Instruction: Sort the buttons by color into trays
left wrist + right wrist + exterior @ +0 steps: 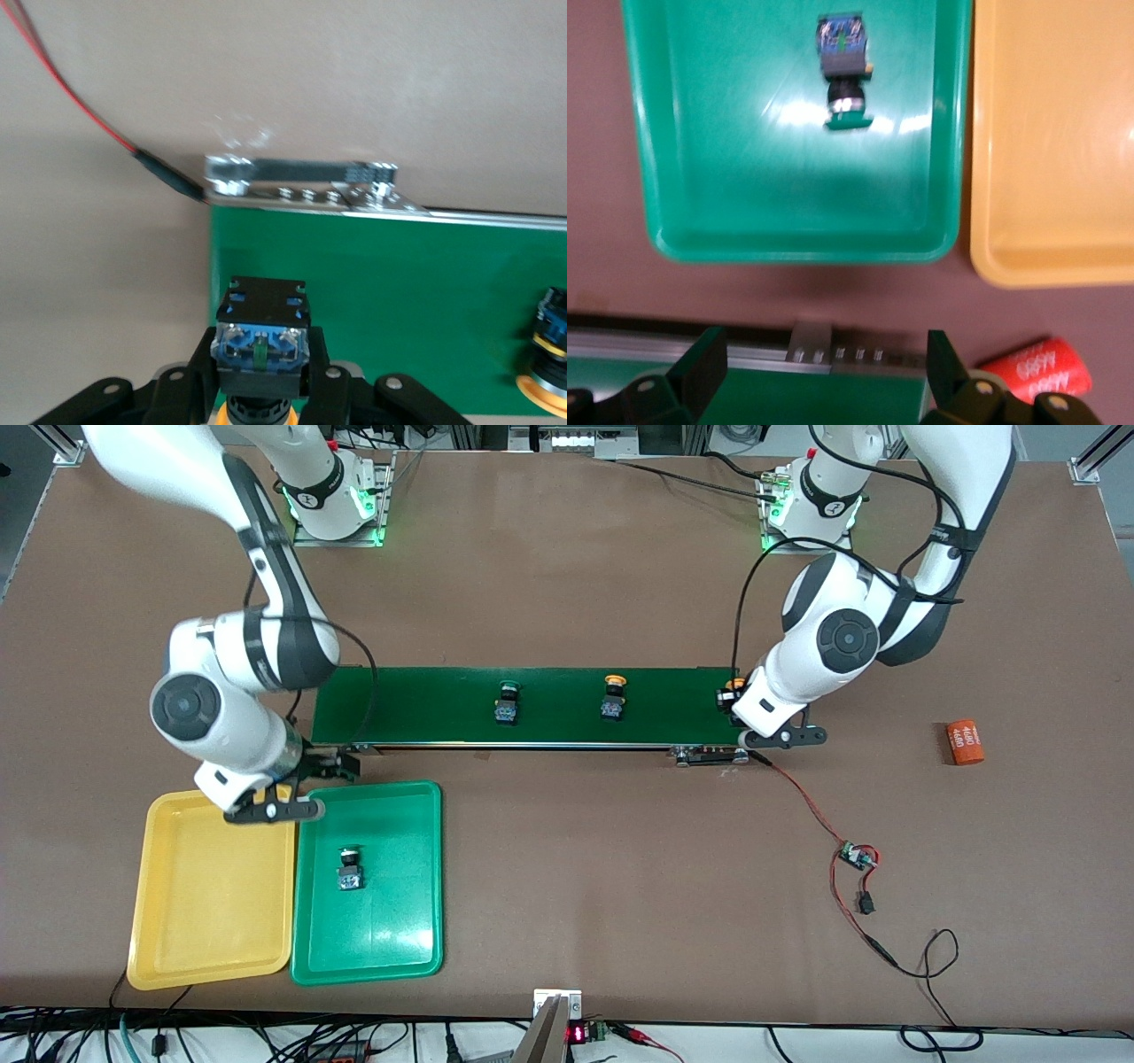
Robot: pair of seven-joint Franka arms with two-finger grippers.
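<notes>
My left gripper (732,695) (261,376) is shut on a yellow-capped button (734,685) (261,336) at the conveyor belt's (425,704) end toward the left arm. On the belt stand another yellow button (613,698) (547,354) and a green one (507,701). A second green button (351,868) (843,62) lies in the green tray (399,948) (682,221). Beside it is the yellow tray (213,948) (1054,177), with nothing in the part that shows. My right gripper (330,764) (824,381) hangs open and holds nothing, over the belt's end by the trays.
An orange cylinder with white numerals (965,742) lies on the table toward the left arm's end. A second one (1036,372) shows in the right wrist view near the yellow tray's corner. A small circuit board (858,856) with red and black wires lies nearer the front camera.
</notes>
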